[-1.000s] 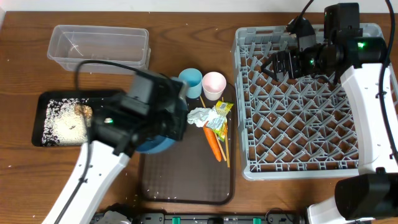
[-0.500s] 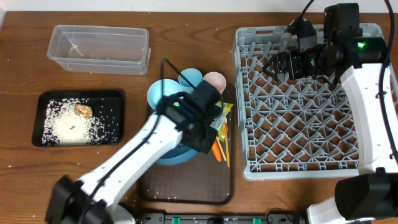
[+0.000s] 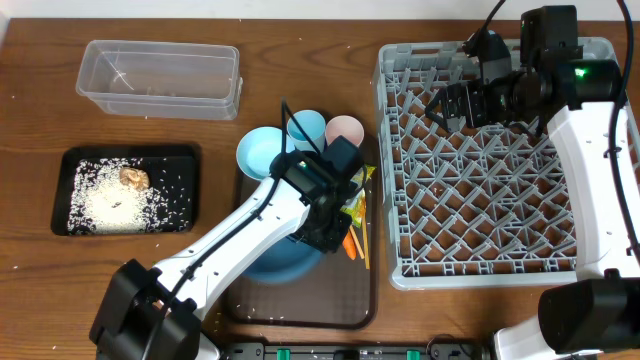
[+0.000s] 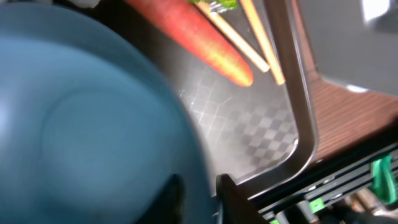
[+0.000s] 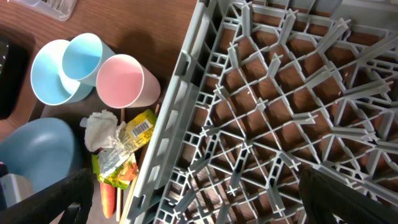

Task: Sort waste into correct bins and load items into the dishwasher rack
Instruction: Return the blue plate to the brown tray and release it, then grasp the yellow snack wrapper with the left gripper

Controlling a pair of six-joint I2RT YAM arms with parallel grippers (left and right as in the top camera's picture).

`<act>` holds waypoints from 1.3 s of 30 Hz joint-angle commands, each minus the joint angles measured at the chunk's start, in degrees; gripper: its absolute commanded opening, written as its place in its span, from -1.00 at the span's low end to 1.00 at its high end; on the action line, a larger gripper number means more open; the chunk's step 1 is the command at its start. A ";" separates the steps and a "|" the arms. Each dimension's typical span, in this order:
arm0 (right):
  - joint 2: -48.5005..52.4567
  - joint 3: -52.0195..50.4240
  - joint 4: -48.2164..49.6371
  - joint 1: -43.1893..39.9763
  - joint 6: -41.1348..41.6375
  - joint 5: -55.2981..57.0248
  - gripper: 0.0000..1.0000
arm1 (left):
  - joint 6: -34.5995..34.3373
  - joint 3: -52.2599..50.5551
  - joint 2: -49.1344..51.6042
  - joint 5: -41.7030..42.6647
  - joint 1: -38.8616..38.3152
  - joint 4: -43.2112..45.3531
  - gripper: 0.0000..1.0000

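Observation:
The large blue plate (image 3: pixel 275 262) lies on the brown serving tray (image 3: pixel 300 305). My left gripper (image 3: pixel 327 236) is at the plate's right rim. In the left wrist view its fingers (image 4: pixel 231 200) stand slightly open on either side of the blue plate (image 4: pixel 81 124) rim. The carrot (image 4: pixel 199 34) and chopsticks (image 4: pixel 261 45) lie just beyond. My right gripper (image 3: pixel 450 105) hovers wide open and empty over the grey rack (image 3: pixel 500 190). The bowl (image 5: pixel 50 74), blue cup (image 5: pixel 87 55), pink cup (image 5: pixel 121 81), tissue (image 5: pixel 99 127) and wrapper (image 5: pixel 130 143) sit left of the rack.
A black tray (image 3: pixel 125 190) holding rice and a brown lump sits at the left. The clear tub (image 3: pixel 160 78) stands behind it. The serving tray's raised rim (image 4: pixel 301 118) runs close to the plate. The rack's wall (image 5: pixel 168 124) borders the serving tray.
My left arm swung right from the black tray with the blue plate, which now rests on the serving tray. Its jaws have loosened from the rim. The right arm has not moved.

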 commanded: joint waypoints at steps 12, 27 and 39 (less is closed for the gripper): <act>-0.59 -0.28 0.15 0.37 0.17 0.17 0.99 | -1.11 -0.11 0.26 0.31 -0.22 5.88 -0.18; -0.59 -0.39 -0.31 0.37 -0.07 0.44 0.98 | 12.96 -0.13 7.37 -7.10 -0.22 19.17 0.62; -0.59 -0.44 0.11 0.37 -0.46 0.59 0.98 | 15.45 -0.11 11.04 -9.44 -0.11 22.91 0.67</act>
